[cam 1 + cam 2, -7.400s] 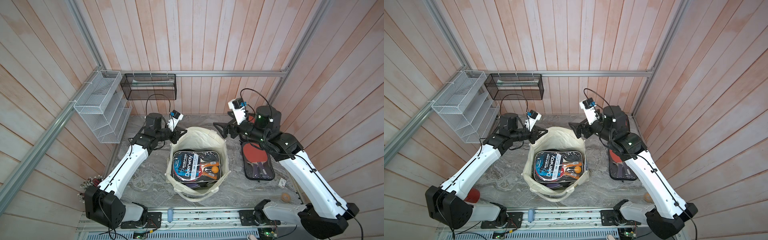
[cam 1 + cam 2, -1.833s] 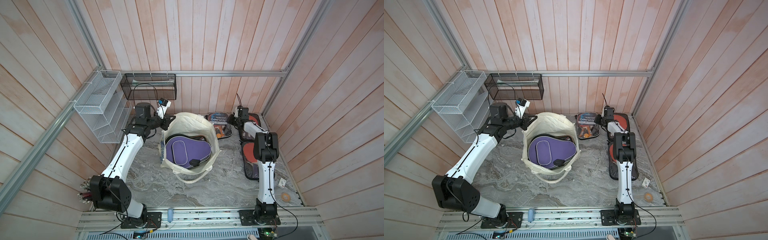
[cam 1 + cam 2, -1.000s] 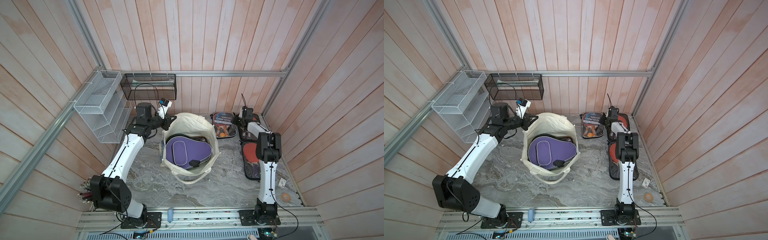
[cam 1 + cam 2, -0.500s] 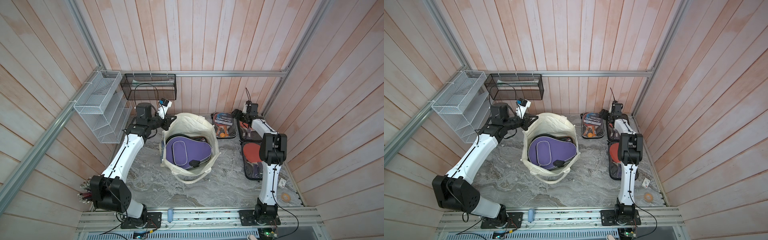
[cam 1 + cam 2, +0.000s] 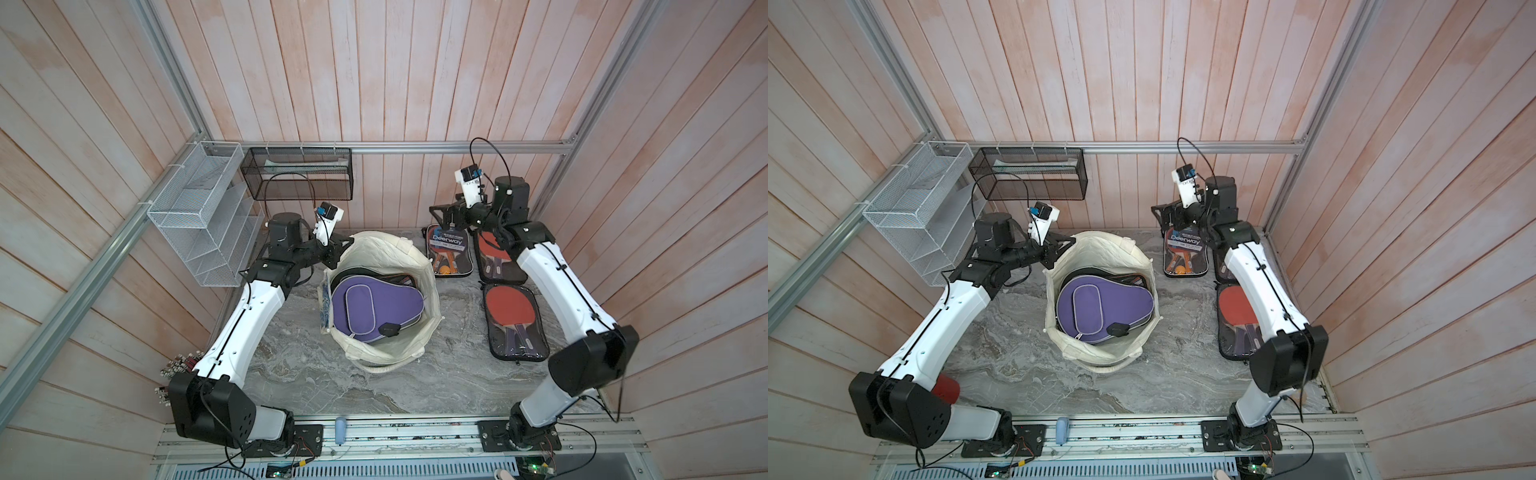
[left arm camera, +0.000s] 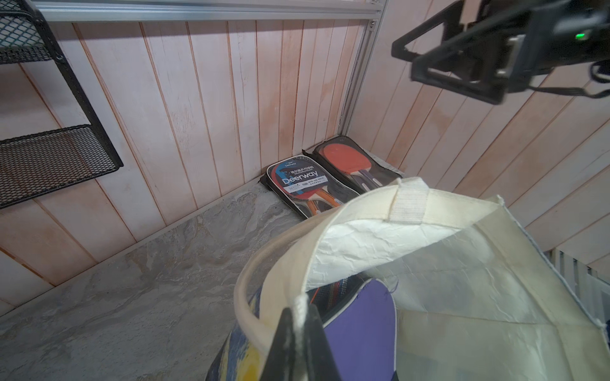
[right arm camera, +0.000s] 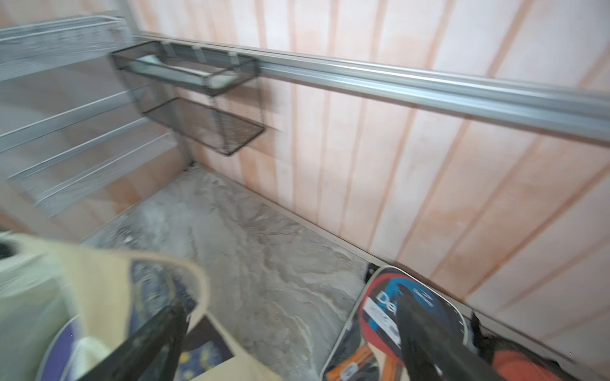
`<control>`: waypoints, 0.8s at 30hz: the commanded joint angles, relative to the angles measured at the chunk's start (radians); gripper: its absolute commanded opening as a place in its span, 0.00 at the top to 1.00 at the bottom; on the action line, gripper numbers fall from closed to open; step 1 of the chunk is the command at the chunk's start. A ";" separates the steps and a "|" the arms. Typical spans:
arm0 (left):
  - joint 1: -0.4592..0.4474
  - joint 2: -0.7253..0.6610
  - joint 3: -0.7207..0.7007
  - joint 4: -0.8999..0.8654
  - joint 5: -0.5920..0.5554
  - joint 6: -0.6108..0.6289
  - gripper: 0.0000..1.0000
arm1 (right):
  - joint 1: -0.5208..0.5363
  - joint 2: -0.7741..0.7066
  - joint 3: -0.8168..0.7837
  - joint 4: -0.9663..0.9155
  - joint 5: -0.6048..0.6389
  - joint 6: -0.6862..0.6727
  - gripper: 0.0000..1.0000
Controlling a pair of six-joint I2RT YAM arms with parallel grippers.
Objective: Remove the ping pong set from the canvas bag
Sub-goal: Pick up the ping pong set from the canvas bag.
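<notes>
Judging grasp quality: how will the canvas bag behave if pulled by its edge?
Probably floppy: the canvas bag creases and folds where the left pincer pinches it. It likely won't tip easily, with the purple case lying inside.

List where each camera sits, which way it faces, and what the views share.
Top views: high over the front rail, looking down on the grey marbled table; white left arm and right arm, cream canvas bag mid-table.
Left wrist: on the left arm, faces the back corner; left fingers shut on the bag's rim.
Right wrist: blurred, faces the back wall and black mesh basket; right fingers open.
Shared: all show the black Deerway paddle case.
</notes>
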State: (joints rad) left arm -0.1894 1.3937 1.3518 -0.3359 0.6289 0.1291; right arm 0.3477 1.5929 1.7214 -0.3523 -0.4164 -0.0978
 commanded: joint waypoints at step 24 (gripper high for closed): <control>-0.029 -0.015 0.024 0.090 0.005 -0.019 1.00 | 0.435 0.300 0.067 -0.188 0.037 -0.092 0.23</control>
State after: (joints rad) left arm -0.2070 1.3895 1.3514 -0.3363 0.6067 0.1181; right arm 0.7883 1.8664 1.7290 -0.5198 -0.4477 -0.1883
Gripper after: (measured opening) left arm 0.081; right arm 0.782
